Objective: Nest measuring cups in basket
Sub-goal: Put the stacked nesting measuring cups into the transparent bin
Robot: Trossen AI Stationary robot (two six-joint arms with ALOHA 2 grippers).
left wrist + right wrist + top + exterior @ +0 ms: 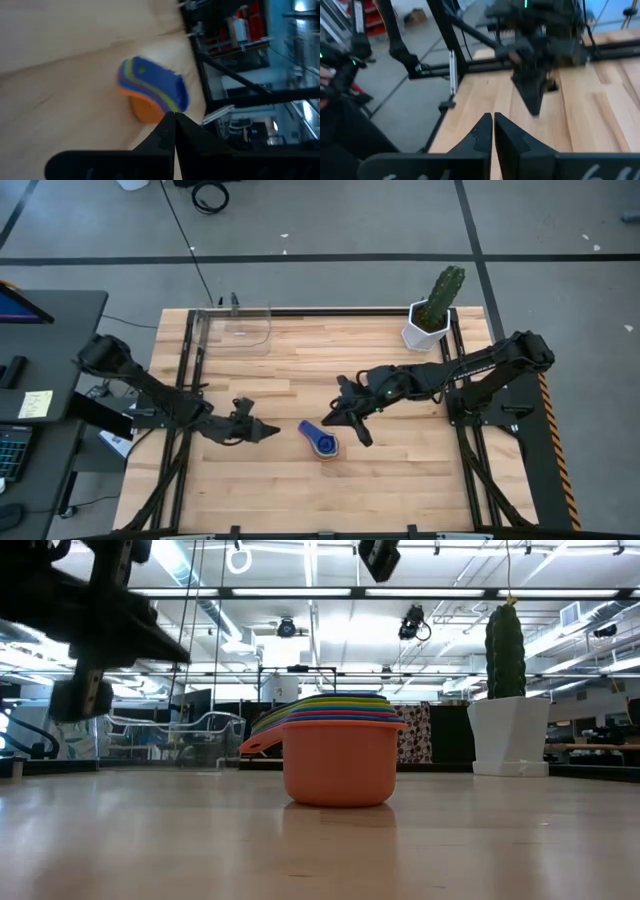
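High view: the measuring cups [322, 443] sit nested in one stack on the wooden table [300, 490], out in the open near the middle. The basket [238, 327] stands well apart at the far left corner, nothing visible inside it. The left gripper [272, 431] hovers just left of the stack, pinched together and holding nothing. The right gripper [352, 420] hangs just right of it, likewise clenched and empty. A cactus pot [430, 322] stands at the far right.

Low view: the stack [337, 750] rests upright on an orange cup, coloured rims layered above.

Left wrist view: the fingers [170, 131] meet, pointing at the stack [152, 95].

Right wrist view: its fingers [485, 131] nearly touch, facing the other arm.
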